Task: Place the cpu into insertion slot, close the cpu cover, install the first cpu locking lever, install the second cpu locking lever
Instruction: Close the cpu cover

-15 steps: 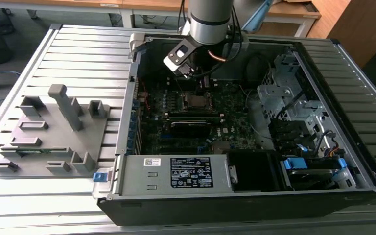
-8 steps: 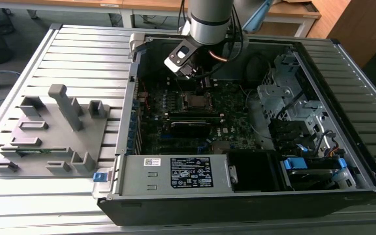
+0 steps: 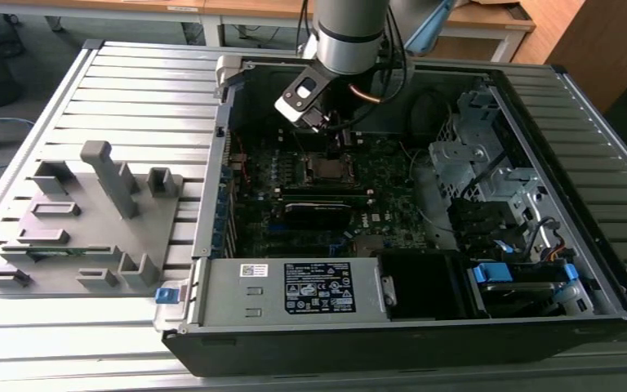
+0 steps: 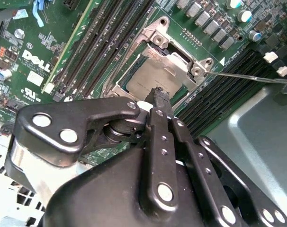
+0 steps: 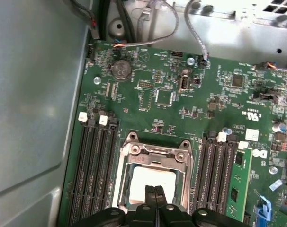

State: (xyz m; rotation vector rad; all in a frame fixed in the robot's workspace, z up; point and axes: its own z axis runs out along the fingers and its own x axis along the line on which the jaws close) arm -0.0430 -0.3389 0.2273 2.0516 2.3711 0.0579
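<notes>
Shows the gripper (image 5: pixel 155 190) clenched tight on nothing, tip poised directly over the cpu (image 5: pixel 143 178); cannot tell whether touching. Places the cpu just below the tip, seated in the insertion slot (image 5: pixel 126 185) on the green motherboard (image 5: pixel 172 94), with the cpu cover (image 5: pixel 155 152) lying flat around it. Shows, in the second wrist view, a thin locking lever (image 4: pixel 247 75) jutting sideways beyond the tip.

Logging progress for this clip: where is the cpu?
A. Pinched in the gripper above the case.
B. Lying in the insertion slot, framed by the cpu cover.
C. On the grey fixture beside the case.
B: in the first wrist view the cpu lies framed by the cpu cover, with the gripper shut above it.
</notes>
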